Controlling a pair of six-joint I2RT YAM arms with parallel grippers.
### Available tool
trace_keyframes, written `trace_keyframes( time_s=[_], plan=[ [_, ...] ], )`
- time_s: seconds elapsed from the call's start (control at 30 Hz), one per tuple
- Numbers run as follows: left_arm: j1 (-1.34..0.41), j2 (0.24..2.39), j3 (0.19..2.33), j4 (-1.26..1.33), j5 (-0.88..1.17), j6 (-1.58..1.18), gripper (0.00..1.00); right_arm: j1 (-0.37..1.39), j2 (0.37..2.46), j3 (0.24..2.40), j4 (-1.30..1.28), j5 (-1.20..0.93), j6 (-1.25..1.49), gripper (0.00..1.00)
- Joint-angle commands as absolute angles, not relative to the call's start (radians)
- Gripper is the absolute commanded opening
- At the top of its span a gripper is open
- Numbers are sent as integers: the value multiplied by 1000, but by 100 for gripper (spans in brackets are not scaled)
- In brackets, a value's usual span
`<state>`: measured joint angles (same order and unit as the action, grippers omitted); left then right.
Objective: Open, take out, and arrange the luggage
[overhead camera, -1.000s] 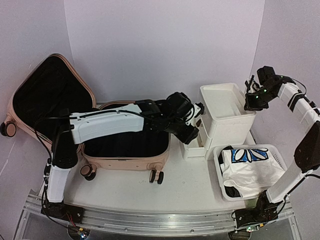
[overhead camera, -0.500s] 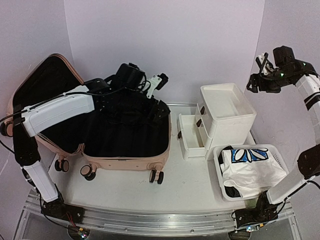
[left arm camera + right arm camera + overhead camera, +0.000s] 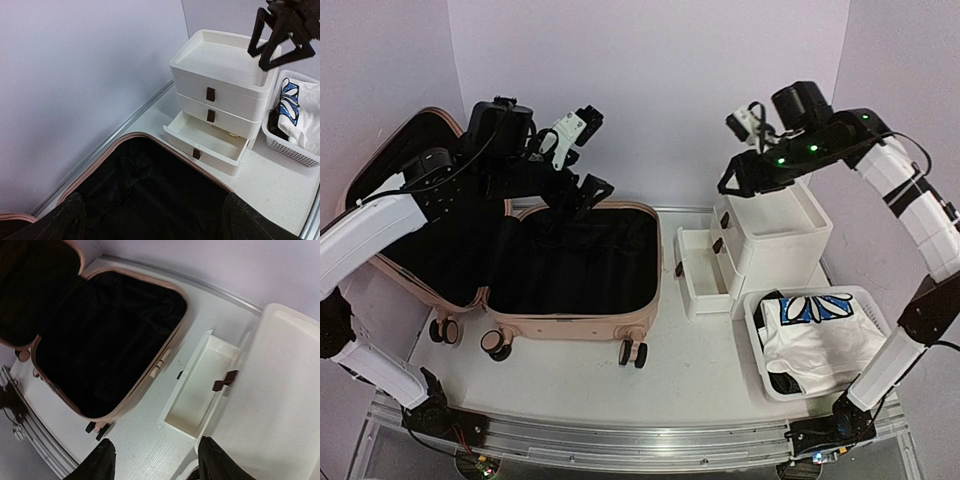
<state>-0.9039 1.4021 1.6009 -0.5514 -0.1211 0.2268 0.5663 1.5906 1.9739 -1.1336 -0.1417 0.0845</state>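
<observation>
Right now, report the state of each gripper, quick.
Left gripper: open, holding nothing.
Right gripper: open, holding nothing.

Luggage [image 3: 570,322] at nine o'clock: pale-pink shell, black lining, pink-and-black casters [image 3: 633,352]; drawer unit [image 3: 775,250] at three o'clock: white, brown handles [image 3: 717,245]; basket [image 3: 292,151] at four o'clock: white, perforated; cloth [image 3: 820,340] inside: white, blue petal print.

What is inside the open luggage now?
Only black lining shows in the luggage base half, no loose items visible. The left arm covers part of the lid half.
</observation>
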Motion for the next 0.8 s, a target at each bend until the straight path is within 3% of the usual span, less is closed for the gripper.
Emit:
trace_keyframes(
  time_s=[0.0,0.17,0.33,0.77],
  plan=[
    [-900,1348,1572,-563,-237,305,96,692,1682,1991,-1075,-144,141,46],
    [-900,1281,1533,-575,-242,338,98,770,1767,1911,-1053,-95,188,27],
    [-900,1241,1486,-574,-297,361,98,800,1844,1827,-1050,89,260,0],
    [-899,1207,1354,-453,-383,403,99,804,2073,1782,-916,196,377,0]
  ],
)
